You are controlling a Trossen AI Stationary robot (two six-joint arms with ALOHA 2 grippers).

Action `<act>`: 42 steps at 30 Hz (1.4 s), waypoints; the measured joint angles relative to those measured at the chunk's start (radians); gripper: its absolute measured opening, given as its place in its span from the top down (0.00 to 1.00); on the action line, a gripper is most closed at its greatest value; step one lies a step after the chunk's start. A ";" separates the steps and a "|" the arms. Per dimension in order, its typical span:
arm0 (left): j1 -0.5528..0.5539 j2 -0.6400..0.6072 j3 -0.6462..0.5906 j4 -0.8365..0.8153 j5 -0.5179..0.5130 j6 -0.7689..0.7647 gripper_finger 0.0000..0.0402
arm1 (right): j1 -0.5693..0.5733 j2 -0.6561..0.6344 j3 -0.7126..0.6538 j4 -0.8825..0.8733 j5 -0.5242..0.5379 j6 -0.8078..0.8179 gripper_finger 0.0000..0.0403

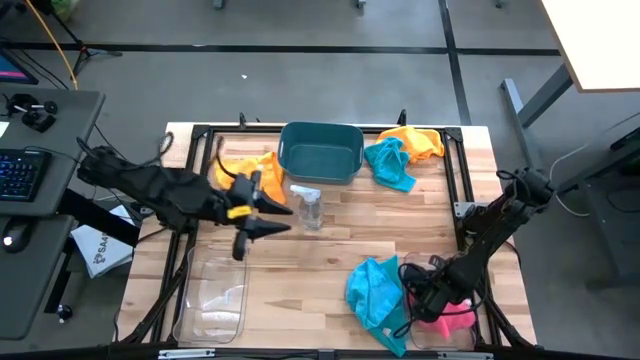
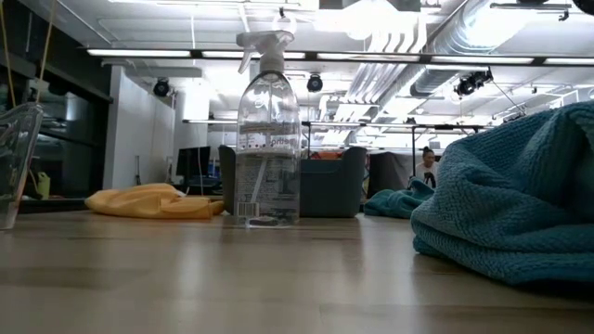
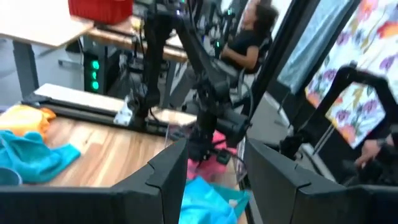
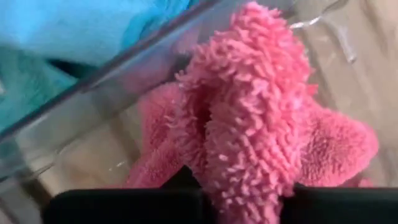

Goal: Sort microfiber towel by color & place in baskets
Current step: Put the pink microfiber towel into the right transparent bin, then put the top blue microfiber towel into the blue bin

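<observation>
My right gripper (image 1: pixel 432 305) is down in the clear bin (image 1: pixel 470 340) at the near right, shut on a pink towel (image 4: pixel 249 112). My left gripper (image 1: pixel 288 219) is open and empty above the table's left middle, beside a clear spray bottle (image 1: pixel 308 205). An orange towel (image 1: pixel 245 170) and another orange towel (image 1: pixel 415 140) lie flat on the table at the back. A blue towel (image 1: pixel 390 165) lies by the teal tub (image 1: pixel 320 152). Another blue towel (image 1: pixel 375 295) lies bunched against the right clear bin. A second clear bin (image 1: pixel 215 295) stands near left. My right gripper holds a bunched-up fold of the pink towel (image 4: pixel 245 168), which rises as a ridge between the fingers. The gripper comes nearly straight down into the bin. The towel's spread ends (image 4: pixel 336 143) lie on the bin's floor. The fingertips are hidden by the towel.
The spray bottle (image 2: pixel 267 139) stands upright mid-table, just in front of the teal tub (image 2: pixel 329 186). A black frame rail (image 1: pixel 460 180) runs round the table top. A person sits beyond the table in the left wrist view (image 3: pixel 249 37). Bare wood lies mid-table.
</observation>
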 joint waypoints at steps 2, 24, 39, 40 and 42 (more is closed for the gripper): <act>0.000 -0.023 0.000 0.000 -0.008 0.021 0.63 | -0.002 -0.004 0.011 -0.009 -0.048 -0.009 0.85; 0.076 -0.188 0.000 -0.264 -0.009 0.159 0.63 | -0.136 -0.035 0.561 -0.750 0.230 0.153 0.31; 0.153 -0.059 0.000 -0.223 0.047 0.147 0.63 | -1.091 -0.262 -0.033 0.025 0.200 -0.357 0.31; 0.154 -0.048 0.000 -0.213 0.041 0.146 0.63 | -1.162 -0.256 -0.061 0.082 0.176 -0.383 0.31; 0.165 -0.029 0.000 -0.200 0.024 0.140 0.63 | -1.280 -0.231 -0.106 0.181 0.133 -0.408 0.31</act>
